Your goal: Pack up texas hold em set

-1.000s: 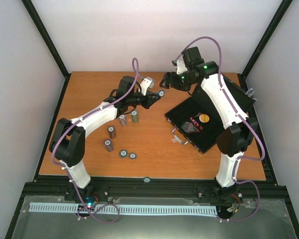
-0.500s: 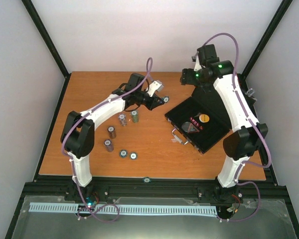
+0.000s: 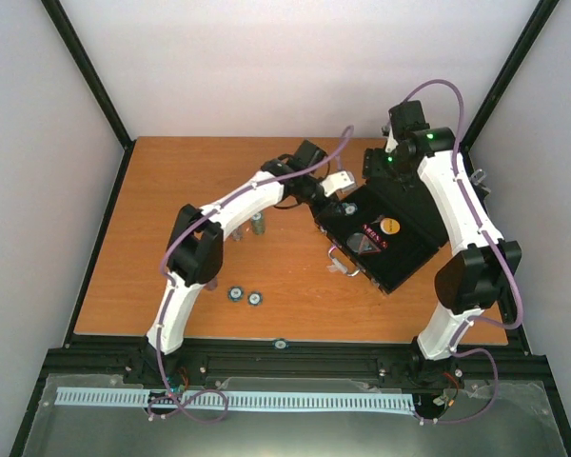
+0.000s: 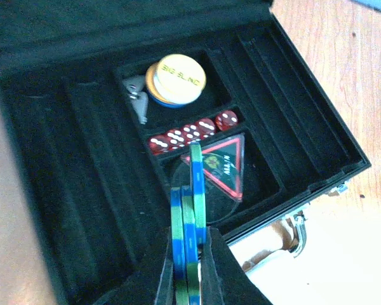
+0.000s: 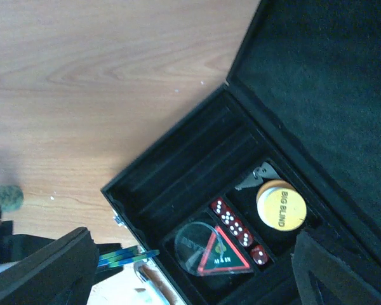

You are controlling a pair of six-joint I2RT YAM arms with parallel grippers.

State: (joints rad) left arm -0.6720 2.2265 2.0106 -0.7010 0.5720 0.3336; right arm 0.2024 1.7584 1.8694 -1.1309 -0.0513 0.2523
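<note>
Two loose chips (image 3: 245, 296) and a short chip stack (image 3: 257, 225) were pictured unpacked on the wooden table (image 3: 171, 171), well apart from the case, with any further stacks hidden under the left arm. To their right, the left gripper (image 4: 189, 254) was shown clamped on a small bundle of blue and green chips (image 4: 189, 210), held on edge above the near rim of the open black case (image 3: 390, 262), just beside its silver handle (image 3: 345, 262). Inside the centre compartments, a yellow "BIG BLIND" disc (image 4: 176, 76), a row of red dice (image 4: 190, 132) and a triangular "ALL IN" marker (image 4: 219, 168) were already stowed, while the long chip grooves (image 4: 82, 146) on either side were left bare. Farthest right, the right gripper (image 5: 197, 267) was held above the case near the raised lid (image 5: 330, 76), its jaws spread wide and nothing gripped.

The step in hand was judged to be the loading of chips into the case. The next move was expected to call for the bundle to be lined up along one groove, lowered on edge and only then released, so that no chip would be tipped flat.
</note>
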